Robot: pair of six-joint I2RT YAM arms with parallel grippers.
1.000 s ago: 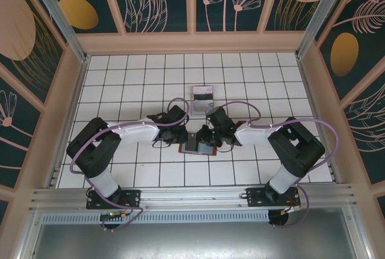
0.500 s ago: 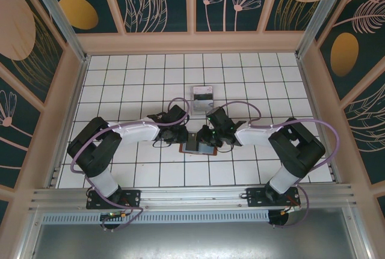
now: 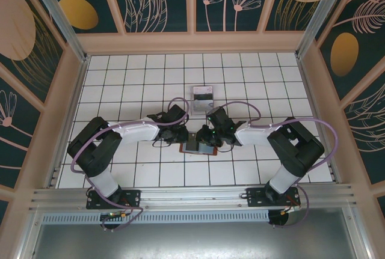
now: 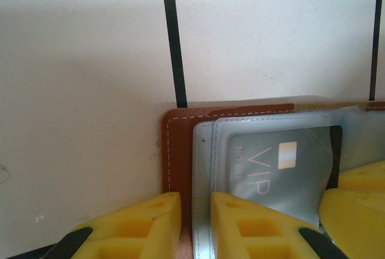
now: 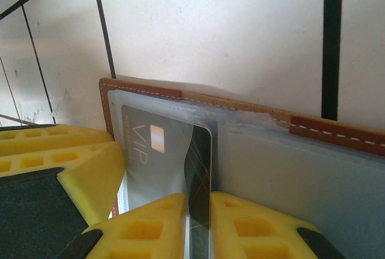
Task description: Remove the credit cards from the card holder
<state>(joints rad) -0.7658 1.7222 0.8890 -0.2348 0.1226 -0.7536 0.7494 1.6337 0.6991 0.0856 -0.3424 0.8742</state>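
Lying open: brown card holder point(image 4: 177, 151) | grey VIP card point(image 4: 271, 172) under clear sleeve point(image 4: 206, 169)

**"VIP" on one card, the small print unreadable**

The credit card point(image 4: 283, 169), lying under the clear sleeve of the card holder point(image 4: 174, 151), bears the large pale letters "VIP" on its grey-green face. In the left wrist view they run sideways, next to a small gold chip square. Along them runs a line of smaller print that begins "NO"; the rest is too blurred to read. In the right wrist view the credit card point(image 5: 144, 151) shows "VIP" again, slanted beside the chip, and the small print there is illegible
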